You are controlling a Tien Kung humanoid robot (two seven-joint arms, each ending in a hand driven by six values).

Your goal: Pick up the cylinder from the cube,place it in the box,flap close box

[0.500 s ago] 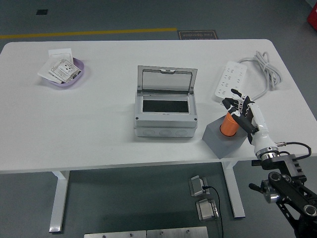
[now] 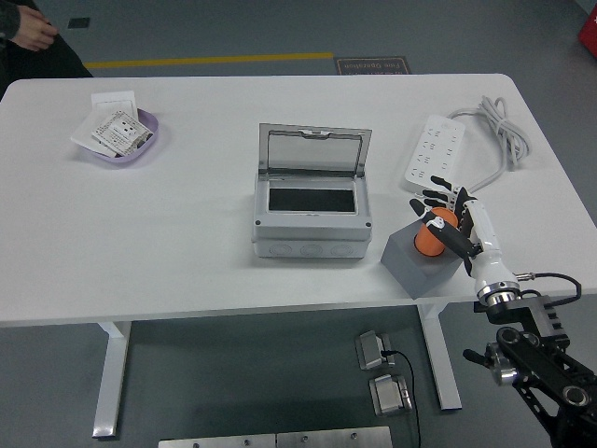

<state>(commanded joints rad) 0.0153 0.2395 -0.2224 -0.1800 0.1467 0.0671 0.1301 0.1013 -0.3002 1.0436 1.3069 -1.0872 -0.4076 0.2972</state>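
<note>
An orange cylinder (image 2: 429,237) stands on a grey cube (image 2: 415,264) near the table's front edge at the right. My right hand (image 2: 446,217) comes in from the lower right, and its black fingers (image 2: 431,201) and thumb are curled around the cylinder's top. The cylinder is still on the cube. A grey box (image 2: 309,222) sits at the table's middle with its clear-windowed lid (image 2: 313,151) standing open at the back. Its dark inside is empty. My left arm is out of view.
A white power strip (image 2: 434,155) with its cable (image 2: 500,131) lies behind the cube. A purple bowl (image 2: 149,142) with packets sits far left, a white card behind it. A person's hand (image 2: 33,34) shows at the top left corner.
My right hand has come lower around the cylinder, and more of it shows. A person's hand has come into view at the top left.
</note>
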